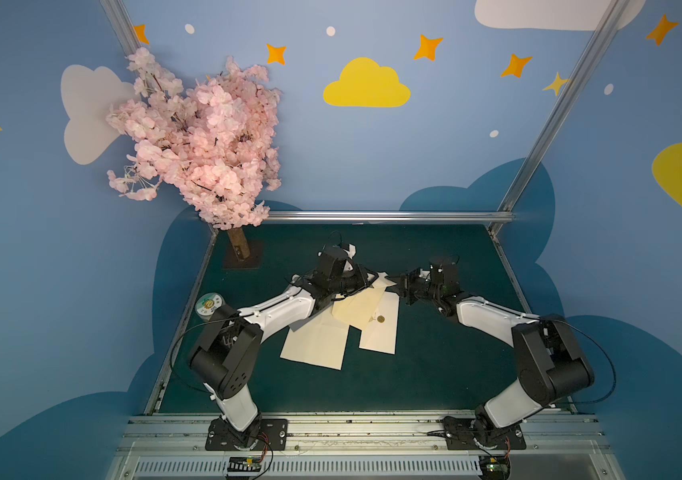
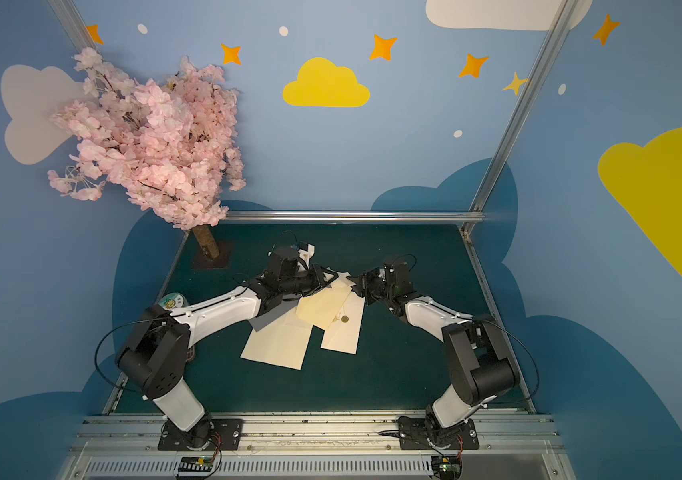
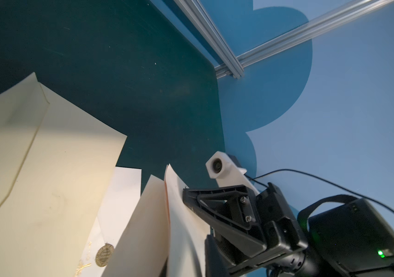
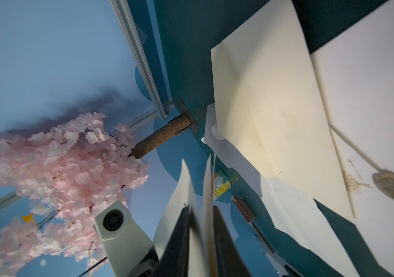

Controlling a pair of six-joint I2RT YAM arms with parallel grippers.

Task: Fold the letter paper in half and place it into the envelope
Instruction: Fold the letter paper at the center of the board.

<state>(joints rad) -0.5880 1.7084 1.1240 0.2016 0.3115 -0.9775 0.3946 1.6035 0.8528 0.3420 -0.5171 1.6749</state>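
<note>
Envelope [image 1: 383,338] flat on mat; separate paper clamped in closed right pincer [image 1: 398,281]. Left pincer [image 1: 372,277] just beside that paper; state cannot be told. Cream sheet [image 1: 356,309] laid across envelope.

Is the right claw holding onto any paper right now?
Yes, the right claw is shut on thin sheets of paper that stick out past its tips.

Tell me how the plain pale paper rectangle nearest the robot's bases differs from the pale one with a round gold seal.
The plain pale rectangle looks wider and unmarked; the sealed pale rectangle is narrower, with a round gold seal. The plain one lies left of the sealed one. Both are pale paper on the dark green mat.
</note>
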